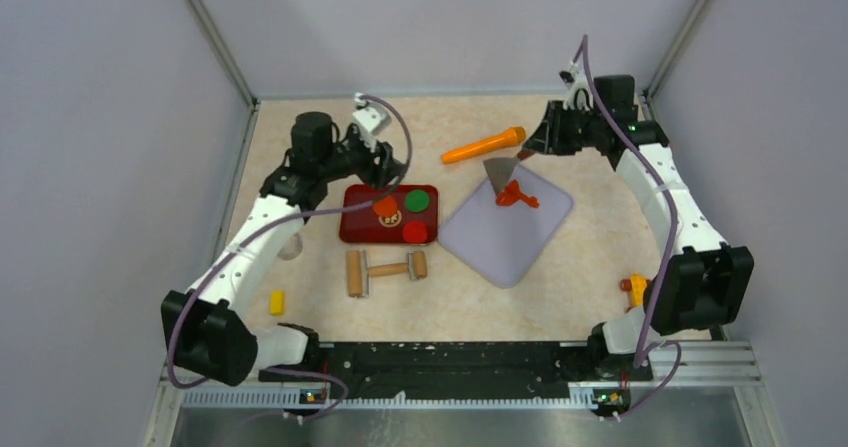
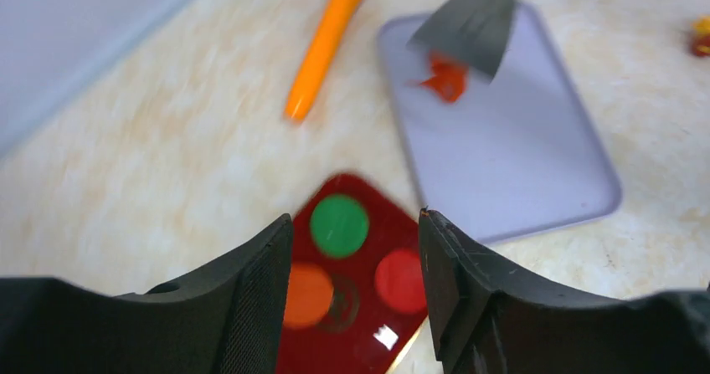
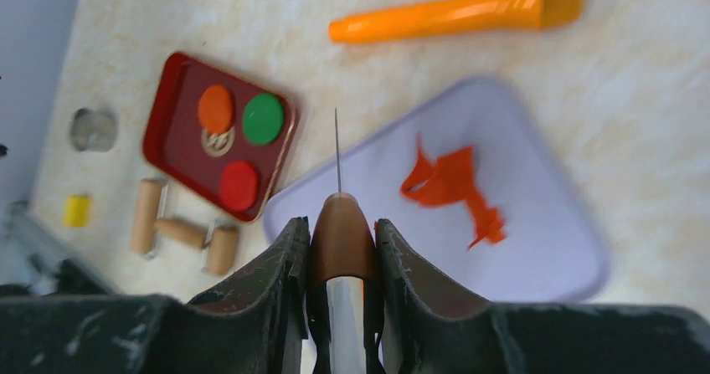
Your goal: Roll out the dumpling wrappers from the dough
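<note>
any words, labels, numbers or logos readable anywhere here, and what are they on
None: no word, number, brand or sign is readable in any view.
The brown disc on the red tray carries a pattern, too blurred to tell whether it is lettering.
The scraper held by the right gripper has a plain blade.
</note>
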Motion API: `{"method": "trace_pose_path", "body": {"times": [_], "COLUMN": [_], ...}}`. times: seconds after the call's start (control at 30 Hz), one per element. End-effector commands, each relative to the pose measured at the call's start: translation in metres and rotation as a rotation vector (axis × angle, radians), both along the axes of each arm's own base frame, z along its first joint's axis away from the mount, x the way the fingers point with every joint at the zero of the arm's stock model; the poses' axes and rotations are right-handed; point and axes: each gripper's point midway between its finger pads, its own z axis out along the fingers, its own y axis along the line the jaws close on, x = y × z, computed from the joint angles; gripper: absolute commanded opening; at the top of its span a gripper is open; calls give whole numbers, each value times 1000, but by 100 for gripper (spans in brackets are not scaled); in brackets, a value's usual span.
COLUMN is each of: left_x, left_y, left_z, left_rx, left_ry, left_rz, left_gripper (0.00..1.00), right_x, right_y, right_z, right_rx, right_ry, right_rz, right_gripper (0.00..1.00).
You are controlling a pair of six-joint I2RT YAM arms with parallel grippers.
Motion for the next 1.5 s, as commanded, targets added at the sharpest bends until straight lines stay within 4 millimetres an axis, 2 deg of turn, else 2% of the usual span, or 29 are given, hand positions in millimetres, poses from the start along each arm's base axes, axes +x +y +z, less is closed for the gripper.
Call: {"method": "trace_pose_path", "body": {"times": [0.0, 0.1, 0.23, 0.33, 0.47, 0.67, 0.93, 1.03, 1.1, 1.13, 1.23, 1.33, 1.47], "left_x": [-20, -36, -49, -57, -56, -49, -33, -33, -41, -49, -58, -63, -68], "left_y": [-76, -124, -172, -198, -221, -236, -233, -237, -243, -244, -247, -250, -249], "left_z": [41, 37, 33, 24, 12, 2, 4, 15, 14, 6, -5, -13, -25], "left_rx": [25, 30, -3, -1, 31, 51, 101, 86, 79, 89, 92, 89, 110], "left_ry": [-317, -315, -298, -277, -280, -285, -335, -382, -384, -354, -298, -258, -226], "left_rz": [-312, -462, -572, -628, -616, -555, -453, -462, -529, -582, -637, -673, -700], "left_gripper": [61, 61, 62, 62, 62, 59, 52, 53, 55, 53, 35, 23, 2], "right_x": [-50, -63, -68, -69, -71, -77, -86, -89, -90, -90, -90, -91, -96], "right_y": [29, 37, 39, 42, 43, 42, 42, 42, 43, 43, 43, 42, 40], "right_z": [14, 18, 22, 23, 22, 19, 10, 6, 7, 7, 8, 6, -2], "right_rx": [375, 490, 534, 564, 590, 586, 594, 595, 601, 603, 600, 596, 579], "right_ry": [142, 154, 142, 158, 184, 194, 238, 250, 250, 250, 246, 247, 254], "right_rz": [146, 200, 208, 205, 202, 196, 197, 197, 200, 201, 199, 193, 197], "right_gripper": [0, 0, 0, 0, 0, 0, 0, 0, 0, 0, 0, 0, 2]}}
